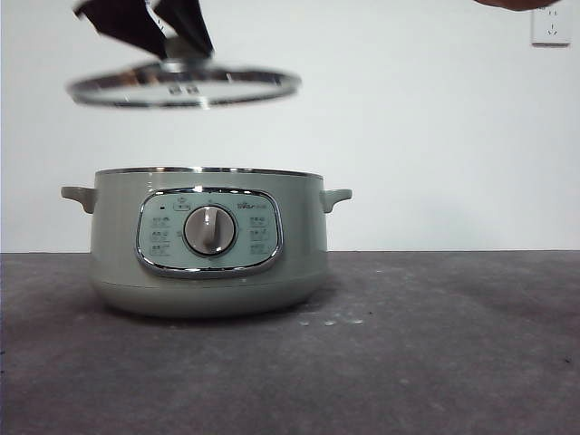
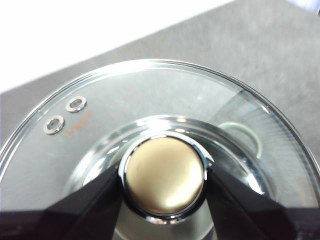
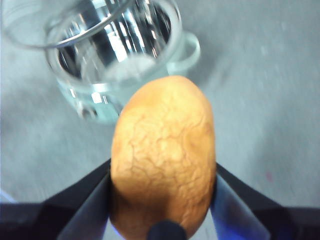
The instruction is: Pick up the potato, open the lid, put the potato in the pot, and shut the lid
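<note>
The sage-green pot (image 1: pixel 208 240) stands uncovered on the dark table, its dial facing the front view. The glass lid (image 1: pixel 184 86) hangs tilted above the pot and a little to its left. My left gripper (image 2: pixel 164 181) is shut on the lid's knob (image 2: pixel 165 175), and its dark jaws come down from the top edge of the front view onto the lid. My right gripper (image 3: pixel 162 187) is shut on the orange-brown potato (image 3: pixel 162 155), high above the table beside the pot (image 3: pixel 120 65). In the front view, only a sliver of the potato (image 1: pixel 517 4) shows at the top right.
A white wall socket (image 1: pixel 550 25) sits on the wall at the upper right. The dark grey tabletop (image 1: pixel 435 344) stretches to the right of and in front of the pot.
</note>
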You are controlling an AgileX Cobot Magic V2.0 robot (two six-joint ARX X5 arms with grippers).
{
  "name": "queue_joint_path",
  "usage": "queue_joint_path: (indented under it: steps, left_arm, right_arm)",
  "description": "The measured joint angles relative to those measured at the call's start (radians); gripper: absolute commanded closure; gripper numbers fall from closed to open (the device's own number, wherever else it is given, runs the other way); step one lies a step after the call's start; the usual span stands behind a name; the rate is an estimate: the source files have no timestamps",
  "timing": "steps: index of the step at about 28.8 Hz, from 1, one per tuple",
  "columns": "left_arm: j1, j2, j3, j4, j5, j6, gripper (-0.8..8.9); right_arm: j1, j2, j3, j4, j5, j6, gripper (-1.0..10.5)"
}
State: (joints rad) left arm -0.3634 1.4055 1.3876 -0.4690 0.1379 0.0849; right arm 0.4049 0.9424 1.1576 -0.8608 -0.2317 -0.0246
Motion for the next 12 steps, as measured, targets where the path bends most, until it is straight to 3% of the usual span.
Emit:
queue_joint_path:
  steps: [3, 7, 12]
  left_arm:
    - [0.066, -0.099, 0.004, -0.111, 0.003, 0.000, 8.22]
    - [0.156, -0.145, 0.006, -0.212, 0.009, 0.000, 8.22]
    - [0.263, -0.194, -0.002, -0.296, 0.087, 0.000, 8.22]
  right_arm:
    - [0.005, 0.073, 0.000, 0.159, -0.098, 0.021, 9.6]
    - [0.045, 0.165, 0.007, 0.274, -0.109, 0.040, 9.6]
    - [0.100, 0.311, 0.071, 0.333, -0.108, 0.047, 9.6]
